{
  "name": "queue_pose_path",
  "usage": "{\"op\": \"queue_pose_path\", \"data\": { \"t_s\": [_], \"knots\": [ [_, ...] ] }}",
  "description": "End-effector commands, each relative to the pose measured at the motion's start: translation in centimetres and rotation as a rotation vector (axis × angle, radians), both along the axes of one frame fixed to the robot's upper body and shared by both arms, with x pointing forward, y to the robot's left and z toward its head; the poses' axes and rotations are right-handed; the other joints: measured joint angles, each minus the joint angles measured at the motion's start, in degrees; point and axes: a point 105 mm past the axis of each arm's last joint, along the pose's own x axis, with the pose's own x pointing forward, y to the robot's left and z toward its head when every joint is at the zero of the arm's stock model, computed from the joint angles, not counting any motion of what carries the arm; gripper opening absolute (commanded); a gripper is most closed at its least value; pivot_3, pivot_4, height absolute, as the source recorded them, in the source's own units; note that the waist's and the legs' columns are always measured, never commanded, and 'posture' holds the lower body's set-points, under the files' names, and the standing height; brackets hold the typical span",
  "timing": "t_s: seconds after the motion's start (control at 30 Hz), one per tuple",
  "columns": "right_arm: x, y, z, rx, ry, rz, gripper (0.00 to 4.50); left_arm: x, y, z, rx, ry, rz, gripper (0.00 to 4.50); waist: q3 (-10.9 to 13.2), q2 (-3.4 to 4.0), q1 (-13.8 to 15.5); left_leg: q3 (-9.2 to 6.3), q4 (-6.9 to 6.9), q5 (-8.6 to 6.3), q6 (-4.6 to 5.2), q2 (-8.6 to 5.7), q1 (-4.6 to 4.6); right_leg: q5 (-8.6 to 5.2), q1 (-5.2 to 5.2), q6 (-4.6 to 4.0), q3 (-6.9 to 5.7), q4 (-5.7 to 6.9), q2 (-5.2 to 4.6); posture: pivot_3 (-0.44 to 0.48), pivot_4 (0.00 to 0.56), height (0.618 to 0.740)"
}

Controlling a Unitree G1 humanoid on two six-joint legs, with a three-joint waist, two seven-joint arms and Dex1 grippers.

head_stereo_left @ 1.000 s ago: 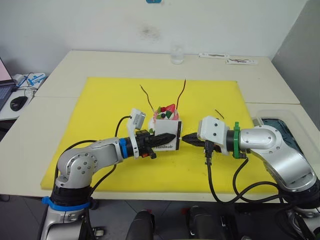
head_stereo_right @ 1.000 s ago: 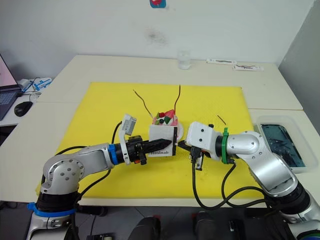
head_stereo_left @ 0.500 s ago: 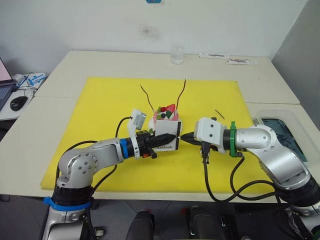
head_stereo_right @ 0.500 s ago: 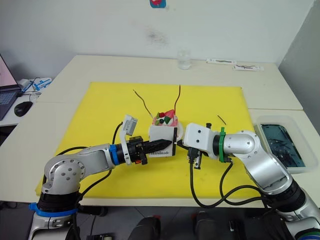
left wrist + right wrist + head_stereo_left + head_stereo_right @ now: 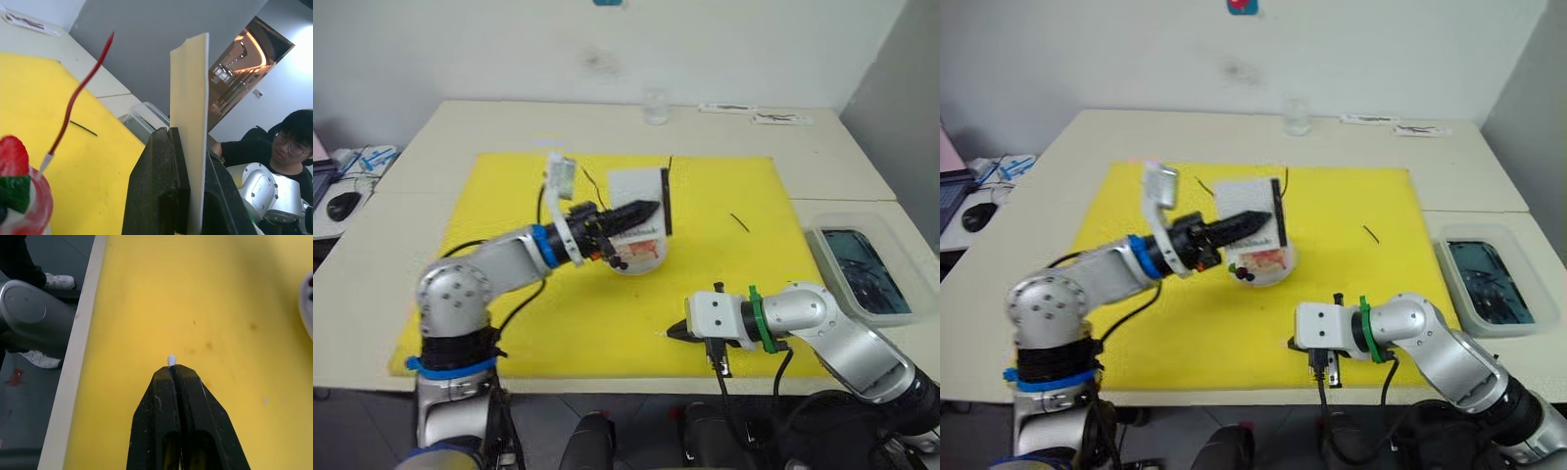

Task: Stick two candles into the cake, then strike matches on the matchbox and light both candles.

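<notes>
My left gripper [image 5: 649,209] is shut on the white matchbox [image 5: 634,192] and holds it on edge in the air, its black strip [image 5: 666,200] facing right. Just below and behind the box sits the pink-and-white cake [image 5: 642,254]. In the left wrist view a wavy red candle [image 5: 78,93] stands in the cake beside the strawberry [image 5: 12,156]. The thin top of the other candle [image 5: 588,180] shows left of the box. My right gripper [image 5: 674,332] is low over the mat's front, shut on a match whose pale tip [image 5: 171,360] pokes out. Another match [image 5: 740,222] lies on the mat to the right.
The yellow mat [image 5: 499,206] covers the table's middle. A clear glass [image 5: 655,106] and flat packets [image 5: 759,115] stand at the back. A clear tray [image 5: 858,268] lies at the right edge. A seated person [image 5: 288,142] shows in the left wrist view.
My left gripper has lifted the matchbox up and back, over the cake. My right gripper has pulled away from the box toward the mat's front edge. The camera has also shifted.
</notes>
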Motion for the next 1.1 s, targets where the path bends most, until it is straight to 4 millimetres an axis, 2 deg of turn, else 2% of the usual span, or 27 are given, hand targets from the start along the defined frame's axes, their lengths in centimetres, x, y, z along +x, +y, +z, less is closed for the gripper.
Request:
{"op": "queue_pose_path", "data": {
  "t_s": [0.03,0.13,0.33,0.83,1.1],
  "knots": [
    [0.5,-0.3,2.8,0.059,-0.071,-0.017,0.04,-1.6,0.6,-1.1,0.071,0.017,-0.033,0.00,0.00,0.00,-0.21,-0.01,-0.01,0.00,0.00,0.01,0.00,0.00,0.00,0.00,0.00,0.02,0.02,0.000,0.150,0.740],
    [1.0,-0.7,3.5,0.085,-0.076,-0.057,0.04,-2.4,0.8,-2.1,0.119,0.022,-0.042,0.00,0.02,-0.04,0.05,-0.10,0.01,0.00,0.00,0.02,-0.06,-0.01,-0.01,-0.01,-0.09,0.04,0.04,0.000,0.150,0.740],
    [1.6,-1.3,4.2,0.108,-0.088,-0.103,0.04,-2.8,1.7,-3.2,0.150,0.039,-0.009,0.00,0.02,-0.03,0.93,-0.06,0.04,0.00,0.00,0.00,-0.08,0.00,0.01,0.00,-0.07,-0.01,0.00,0.000,0.150,0.740],
    [1.7,-1.4,4.7,0.135,-0.084,-0.119,0.04,-3.0,2.6,-4.9,0.200,0.065,0.008,0.00,0.02,-0.03,0.94,-0.06,0.02,0.00,0.00,0.01,-0.09,-0.01,-0.02,-0.02,-0.08,0.00,0.00,0.000,0.150,0.740],
    [2.2,-1.2,6.0,0.174,-0.105,-0.133,0.04,-3.5,4.5,-7.5,0.260,0.137,0.063,0.00,0.02,-0.03,0.89,-0.05,0.00,0.00,0.00,0.01,-0.09,-0.05,-0.04,-0.08,-0.07,-0.01,0.00,0.000,0.150,0.740]
  ]
}}
